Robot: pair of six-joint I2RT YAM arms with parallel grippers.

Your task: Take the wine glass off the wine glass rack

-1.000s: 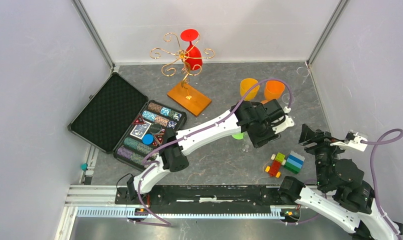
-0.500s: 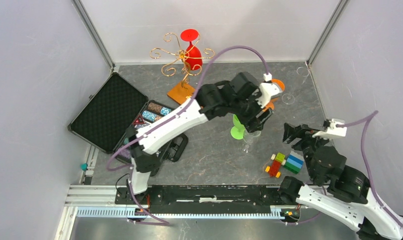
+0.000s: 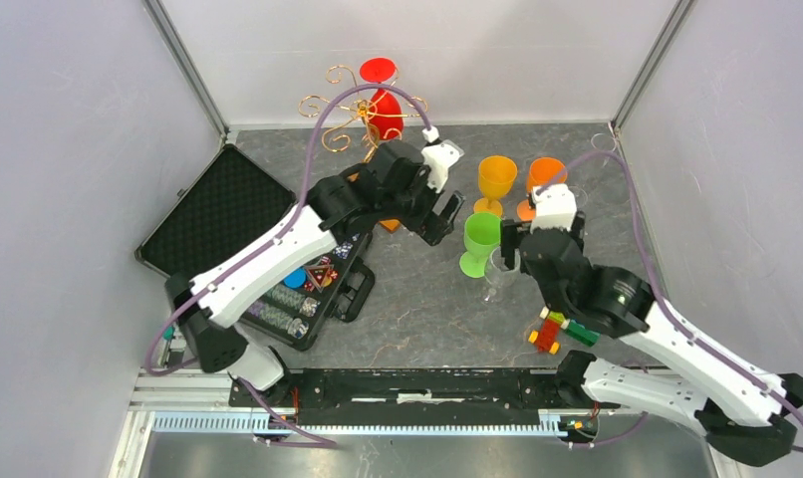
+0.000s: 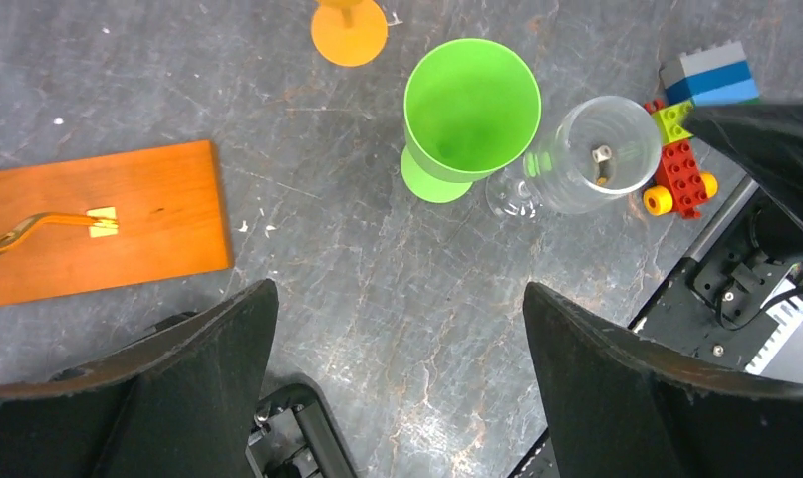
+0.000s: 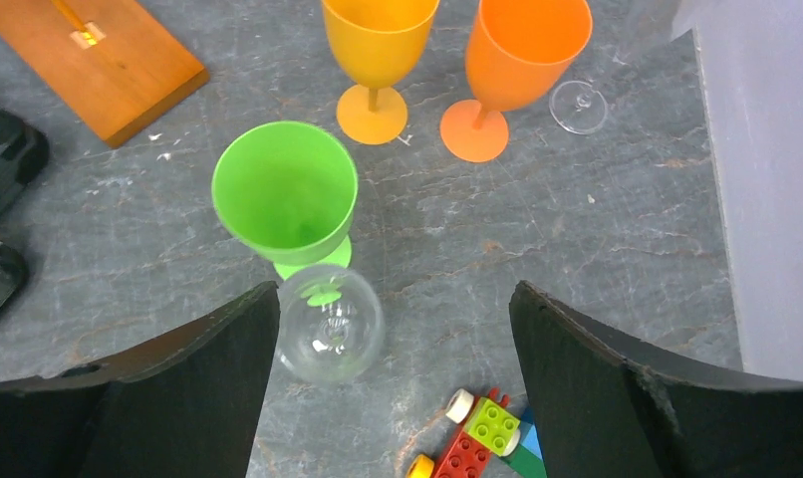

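A red wine glass [image 3: 384, 102] hangs upside down on the gold wire wine glass rack [image 3: 350, 108] at the back of the table. My left arm covers most of the rack's wooden base [image 4: 99, 219] in the top view. The left gripper [image 3: 442, 219] [image 4: 398, 299] hovers open and holds nothing, just right of the base and below the rack. The right gripper [image 3: 515, 245] [image 5: 395, 294] is open too, with nothing held, above a clear glass [image 5: 330, 324] beside a green goblet [image 5: 283, 189].
A yellow goblet [image 3: 495, 179] and an orange goblet [image 3: 545, 177] stand behind the green goblet [image 3: 480, 239]. Toy bricks [image 3: 557, 329] lie at the front right. An open black case of poker chips [image 3: 213, 224] fills the left side. Grey walls close in the sides and back.
My left arm has swung left from the green goblet toward the rack, its jaws spreading. The goblet now stands free. My right arm has come in over the glasses, jaws now closing.
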